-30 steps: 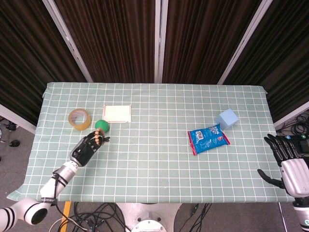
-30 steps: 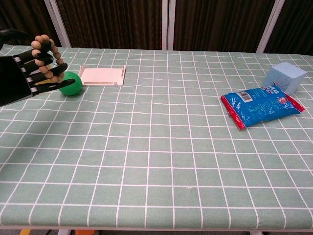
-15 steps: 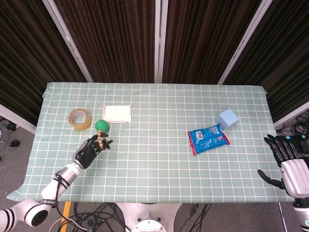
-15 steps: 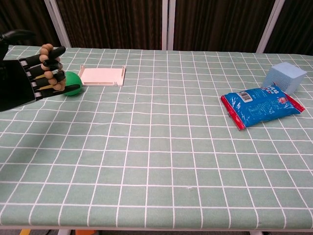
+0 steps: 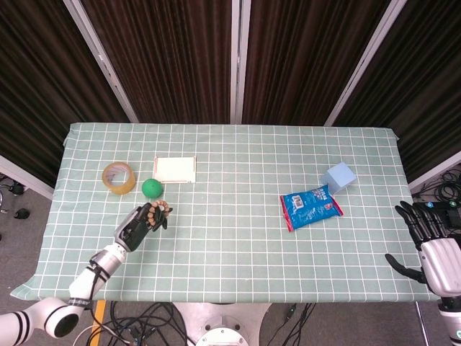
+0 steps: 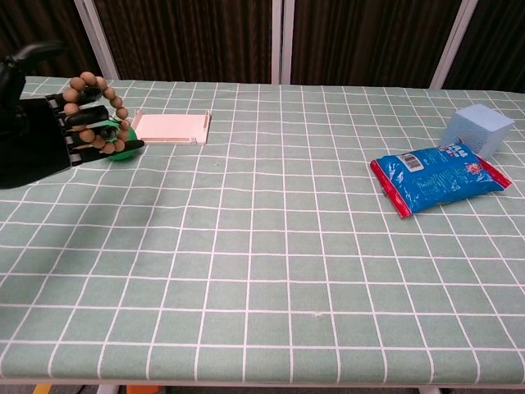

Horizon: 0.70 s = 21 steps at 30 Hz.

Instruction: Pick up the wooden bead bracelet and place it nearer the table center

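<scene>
The wooden bead bracelet (image 6: pixel 105 115) hangs looped over the black fingers of my left hand (image 6: pixel 45 131), raised above the table at the left side. In the head view the same bracelet (image 5: pixel 160 211) sits at the fingertips of the left hand (image 5: pixel 138 227), just below and right of a green ball (image 5: pixel 151 187). My right hand (image 5: pixel 432 241) hovers off the table's right edge with fingers spread and nothing in it; the chest view does not show it.
A green ball (image 6: pixel 123 148) lies partly behind the left fingers. A white flat tray (image 5: pixel 175 169) and a tape roll (image 5: pixel 119 177) sit at the back left. A blue snack bag (image 5: pixel 311 206) and a light blue cube (image 5: pixel 338 176) lie on the right.
My left hand has carried the bracelet rightward and toward the table's near side, passing the green ball. The bracelet now shows as a wider loop over the fingers. The right hand stayed put.
</scene>
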Available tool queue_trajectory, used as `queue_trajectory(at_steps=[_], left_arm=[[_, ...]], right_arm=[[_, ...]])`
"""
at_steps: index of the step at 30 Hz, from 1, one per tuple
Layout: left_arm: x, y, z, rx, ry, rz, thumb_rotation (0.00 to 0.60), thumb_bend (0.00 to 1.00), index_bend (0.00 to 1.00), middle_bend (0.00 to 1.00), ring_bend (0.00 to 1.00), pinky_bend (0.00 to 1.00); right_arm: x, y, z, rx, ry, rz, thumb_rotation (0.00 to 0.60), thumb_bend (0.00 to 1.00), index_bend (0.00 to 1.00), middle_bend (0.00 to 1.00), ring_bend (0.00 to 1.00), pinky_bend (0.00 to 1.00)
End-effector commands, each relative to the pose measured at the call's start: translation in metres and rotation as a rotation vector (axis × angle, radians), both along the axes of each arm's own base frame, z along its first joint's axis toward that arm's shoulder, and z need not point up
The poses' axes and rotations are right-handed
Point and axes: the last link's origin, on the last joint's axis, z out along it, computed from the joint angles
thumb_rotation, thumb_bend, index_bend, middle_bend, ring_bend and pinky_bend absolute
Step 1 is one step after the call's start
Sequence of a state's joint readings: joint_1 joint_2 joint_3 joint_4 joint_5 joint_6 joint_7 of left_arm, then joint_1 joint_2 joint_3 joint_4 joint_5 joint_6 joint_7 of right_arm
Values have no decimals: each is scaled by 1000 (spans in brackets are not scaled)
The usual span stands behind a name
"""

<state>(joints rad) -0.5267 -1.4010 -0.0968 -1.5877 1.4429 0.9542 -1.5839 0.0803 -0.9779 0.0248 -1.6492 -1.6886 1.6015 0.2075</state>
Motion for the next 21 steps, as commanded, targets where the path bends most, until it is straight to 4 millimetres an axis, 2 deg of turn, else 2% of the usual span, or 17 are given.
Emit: queue_trajectory(at_steps=[1, 8, 13, 17, 21], left_arm=[[2, 0, -8, 20, 50, -23, 278, 418, 701, 832, 607, 69], [5, -3, -15, 28, 96, -48, 244, 455, 721, 846, 613, 70], [6, -4, -16, 29, 97, -45, 241, 467, 741, 866, 635, 70], [6, -7, -16, 30, 98, -48, 196, 518, 742, 862, 635, 71], [7, -7, -16, 27, 97, -46, 197, 547, 743, 863, 635, 71]], right_arm=[[0, 1, 0, -2, 0, 0, 600, 101, 0, 48, 0, 0], [-1, 1, 1, -4, -1, -5, 600, 101, 0, 48, 0, 0], [-1, 1, 1, -4, -1, -3, 600, 101, 0, 48, 0, 0], [-2, 1, 1, -4, -4, -4, 600, 101, 0, 48, 0, 0], [-3, 2, 2, -6, -5, -4, 600, 101, 0, 48, 0, 0]])
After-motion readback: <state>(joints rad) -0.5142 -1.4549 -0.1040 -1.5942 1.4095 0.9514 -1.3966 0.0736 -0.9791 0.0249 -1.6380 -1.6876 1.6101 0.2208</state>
